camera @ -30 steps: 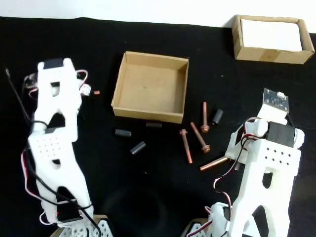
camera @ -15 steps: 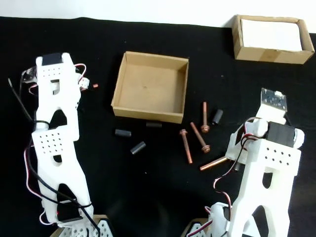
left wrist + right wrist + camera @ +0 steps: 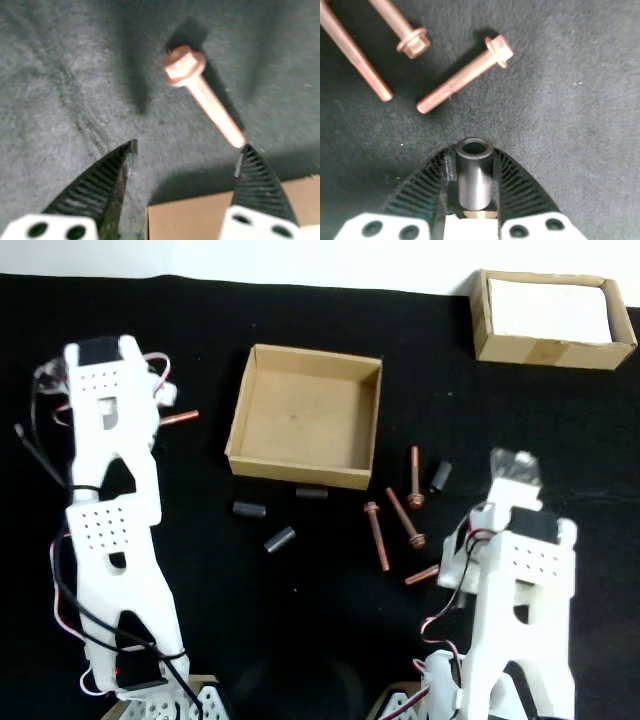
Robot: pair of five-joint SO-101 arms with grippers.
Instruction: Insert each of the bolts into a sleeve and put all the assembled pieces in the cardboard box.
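LEFT ARM OVER A BOLT, RIGHT HOLDING A SLEEVE: The left arm (image 3: 110, 490) stands stretched up the left side of the black-covered table (image 3: 300, 640), its wrist level with the open cardboard box (image 3: 300, 472) just to its side. The left gripper (image 3: 189, 147) points down at the cloth with its fingers spread wide and holding nothing. A copper bolt (image 3: 202, 97) lies on the cloth beyond them, its shaft end right at one fingertip (image 3: 252, 175); whether the two touch cannot be told. The right arm (image 3: 515, 590) is folded low at the table's near right. The right gripper (image 3: 475, 150) is closed tight on a black sleeve (image 3: 474, 177), gripped lengthwise between the fingers with its open bore facing outward over the cloth. Four loose bolts (image 3: 405, 517) lie clustered between the box and the right arm. Three loose sleeves (image 3: 280, 538) lie near the box's near wall, and a fourth sleeve (image 3: 440, 476) lies beside the bolts. A second cardboard box (image 3: 545, 348) sits at the far right corner.
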